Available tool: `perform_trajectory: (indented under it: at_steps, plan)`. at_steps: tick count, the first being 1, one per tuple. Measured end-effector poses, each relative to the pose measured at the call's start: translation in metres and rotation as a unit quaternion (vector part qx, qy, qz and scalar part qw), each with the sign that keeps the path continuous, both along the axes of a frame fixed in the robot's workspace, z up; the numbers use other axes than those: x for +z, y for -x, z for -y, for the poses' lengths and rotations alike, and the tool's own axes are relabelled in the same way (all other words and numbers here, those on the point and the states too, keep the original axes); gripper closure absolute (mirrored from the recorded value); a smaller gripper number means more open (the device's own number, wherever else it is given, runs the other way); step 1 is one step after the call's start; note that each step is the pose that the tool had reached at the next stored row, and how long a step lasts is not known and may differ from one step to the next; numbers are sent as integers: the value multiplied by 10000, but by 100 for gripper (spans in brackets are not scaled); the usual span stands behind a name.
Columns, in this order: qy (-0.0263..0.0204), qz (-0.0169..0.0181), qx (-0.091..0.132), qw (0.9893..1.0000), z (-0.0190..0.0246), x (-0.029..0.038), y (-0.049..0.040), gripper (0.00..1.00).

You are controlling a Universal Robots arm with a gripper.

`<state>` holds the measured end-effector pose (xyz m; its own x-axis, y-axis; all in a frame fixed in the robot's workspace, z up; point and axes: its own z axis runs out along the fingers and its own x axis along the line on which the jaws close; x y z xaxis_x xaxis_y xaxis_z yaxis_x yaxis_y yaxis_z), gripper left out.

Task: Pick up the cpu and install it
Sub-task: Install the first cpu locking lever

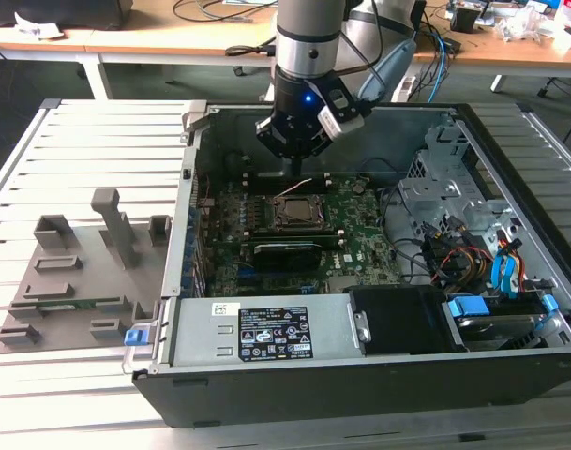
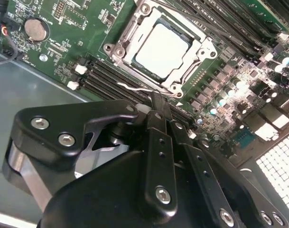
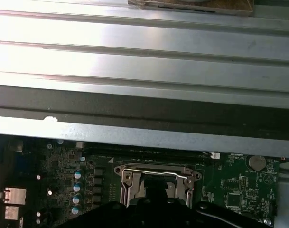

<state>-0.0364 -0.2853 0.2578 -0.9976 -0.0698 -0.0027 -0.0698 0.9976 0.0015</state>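
Black steel computer case lying open on the slatted table, green motherboard flat inside it. Grey moulded holder blocks well apart, at the exterior view's left, outside the case. On the board, metal-framed socket with the cpu already lying flat and square within it, pale silver top up. Above and just beside the socket, toward the case's rear wall, the gripper, pointing straight down. In the second wrist view, fingers drawn together, nothing between them, tips near the socket's frame but apart from the chip. Square chip, no long axis to speak of.
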Motion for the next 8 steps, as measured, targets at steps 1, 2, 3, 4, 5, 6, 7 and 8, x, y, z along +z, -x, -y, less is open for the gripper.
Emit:
perform_trajectory:
  at_steps: [1,2,3,4,5,6,7,8]
  plan:
    - [0,0,0,10000,0,-11,5,89]
    - [0,0,0,10000,0,-36,12,89]
    - [0,0,0,10000,0,-55,15,89]
    - [0,0,0,10000,0,-80,21,89]
    - [1,0,0,10000,0,-102,26,89]
    - [1,-1,0,10000,0,-128,31,89]
    - [1,0,1,10000,0,-157,41,89]
    - [0,0,2,10000,0,-177,54,89]
